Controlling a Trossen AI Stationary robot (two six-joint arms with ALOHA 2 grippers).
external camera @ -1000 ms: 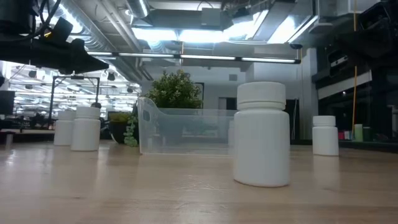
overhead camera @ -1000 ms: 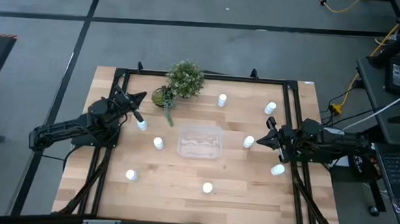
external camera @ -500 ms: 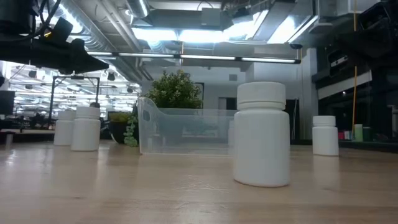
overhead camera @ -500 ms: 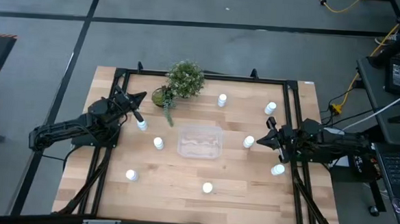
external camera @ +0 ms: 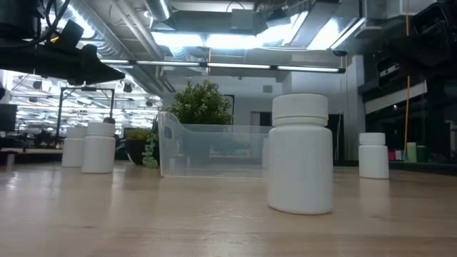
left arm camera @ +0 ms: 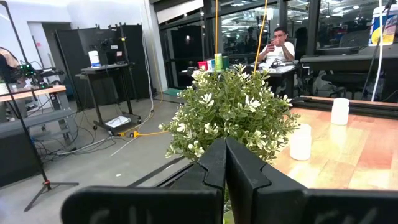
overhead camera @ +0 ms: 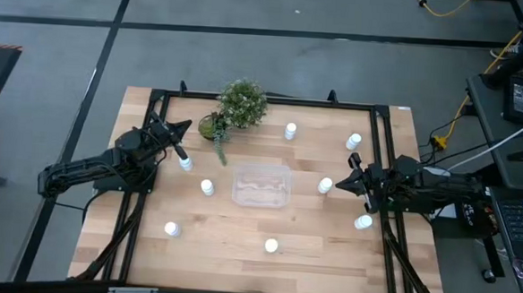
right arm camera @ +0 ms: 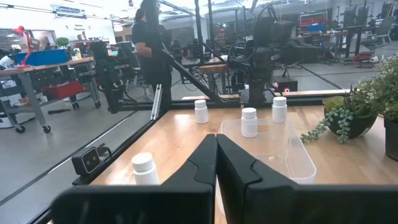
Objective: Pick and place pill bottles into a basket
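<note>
8 pill bottles (overhead camera: 206, 188) around 1 empty basket (overhead camera: 260, 184)

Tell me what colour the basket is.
Colourless, see-through plastic; the basket shows best in the low view.

You have two matte black arms (overhead camera: 90, 169) of chunky jointed segments. Each ends in two dark wedge-shaped fingers (right arm camera: 199, 158) with flat, angular faces. Black cables trail from the right arm (overhead camera: 430, 187).
</note>
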